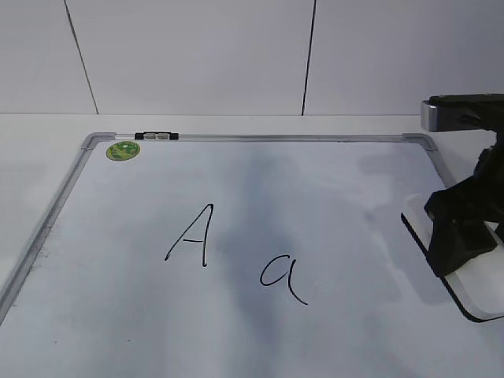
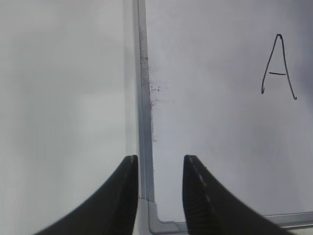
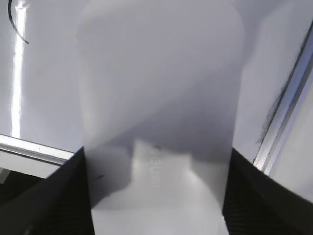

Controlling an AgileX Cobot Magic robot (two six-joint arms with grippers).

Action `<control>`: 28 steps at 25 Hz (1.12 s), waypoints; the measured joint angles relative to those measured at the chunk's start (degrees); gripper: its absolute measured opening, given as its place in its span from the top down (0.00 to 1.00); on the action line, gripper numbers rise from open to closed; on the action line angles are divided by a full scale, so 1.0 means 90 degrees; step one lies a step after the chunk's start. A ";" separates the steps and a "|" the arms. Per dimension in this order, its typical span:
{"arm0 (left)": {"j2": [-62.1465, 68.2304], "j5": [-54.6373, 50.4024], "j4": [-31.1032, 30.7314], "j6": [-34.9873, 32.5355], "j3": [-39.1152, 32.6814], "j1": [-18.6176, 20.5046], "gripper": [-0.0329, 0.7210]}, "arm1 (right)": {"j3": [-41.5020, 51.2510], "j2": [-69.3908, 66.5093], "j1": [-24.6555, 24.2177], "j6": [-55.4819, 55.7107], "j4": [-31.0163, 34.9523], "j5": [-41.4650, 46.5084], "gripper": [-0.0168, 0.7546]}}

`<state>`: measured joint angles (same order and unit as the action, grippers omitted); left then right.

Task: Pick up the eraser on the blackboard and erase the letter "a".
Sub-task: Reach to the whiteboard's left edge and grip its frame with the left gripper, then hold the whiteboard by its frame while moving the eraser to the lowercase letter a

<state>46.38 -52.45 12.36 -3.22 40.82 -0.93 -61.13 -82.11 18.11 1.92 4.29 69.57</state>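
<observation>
The blackboard (image 1: 331,205) is a white board in a grey frame, lying flat. On it the small letter "a" (image 1: 282,276) is written in black, just right of the middle. The white eraser (image 1: 475,298) lies at the board's right edge, its black underside showing along the rim. My right gripper (image 1: 461,252) straddles it. In the right wrist view the eraser (image 3: 161,98) fills the gap, and the right gripper (image 3: 157,152) has both fingers against its long sides. My left gripper (image 2: 160,159) hangs open and empty over the board's left frame (image 2: 143,122), near a corner.
A taller capital "A" (image 1: 193,236) stands left of the small letter and also shows in the left wrist view as "A" (image 2: 279,66). A round green sticker (image 1: 123,150) sits in the far left corner. A small black clip (image 1: 156,136) is on the far frame. A white wall rises behind.
</observation>
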 joint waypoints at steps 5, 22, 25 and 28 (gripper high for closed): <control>0.1236 0.0080 0.0055 0.0000 0.0736 0.0000 0.64 | 0.0000 0.0000 0.0000 0.0000 0.0008 0.0008 0.25; 0.3792 0.0145 0.0101 -0.0146 0.1821 0.0000 0.64 | -0.0009 0.0000 0.0000 0.0014 -0.0028 0.0036 0.25; 0.4115 0.0131 0.0101 -0.0146 0.1982 0.0000 0.64 | -0.0009 0.0000 0.0000 0.0014 0.0014 0.0036 0.25; 0.4449 0.0094 0.0059 -0.0146 0.2198 0.0000 0.65 | -0.0009 0.0000 0.0000 0.0016 0.0083 0.0036 0.25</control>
<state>86.42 -51.61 12.89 -4.53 60.60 -0.93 -61.21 -82.11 18.11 2.06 5.03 69.89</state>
